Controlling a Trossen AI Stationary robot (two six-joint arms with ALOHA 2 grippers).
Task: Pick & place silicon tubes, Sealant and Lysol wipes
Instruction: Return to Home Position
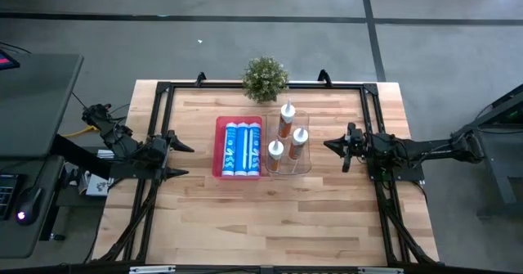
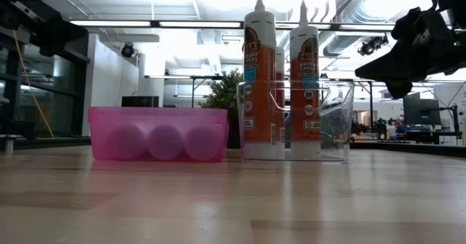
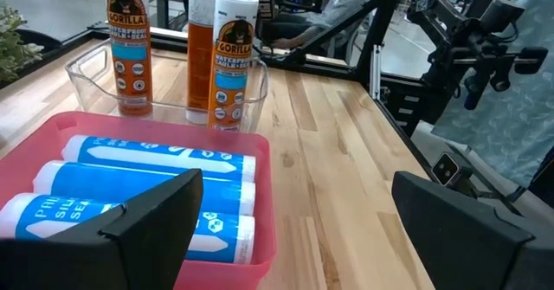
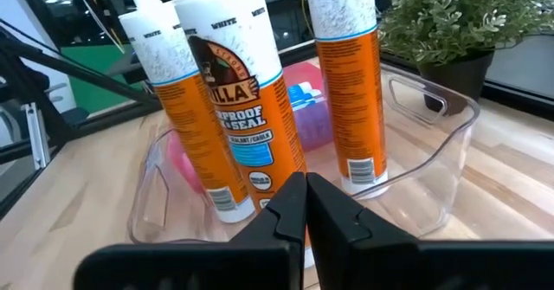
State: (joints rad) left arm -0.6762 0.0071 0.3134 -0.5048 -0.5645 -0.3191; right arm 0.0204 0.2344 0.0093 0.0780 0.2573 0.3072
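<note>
Three blue-and-white silicon tubes lie side by side in a pink tray at the table's middle. Right of it, three orange-and-white Sealant tubes stand upright on their bases in a clear bin. My left gripper hovers open, left of the pink tray, with nothing between its fingers. My right gripper is shut and empty, right of the clear bin and pointing at it. The Lysol wipes are out of view.
A small potted plant stands at the far edge, behind the tray and the bin. A black frame runs along the table's far, left and right sides. Bare wood lies on the near side of the containers.
</note>
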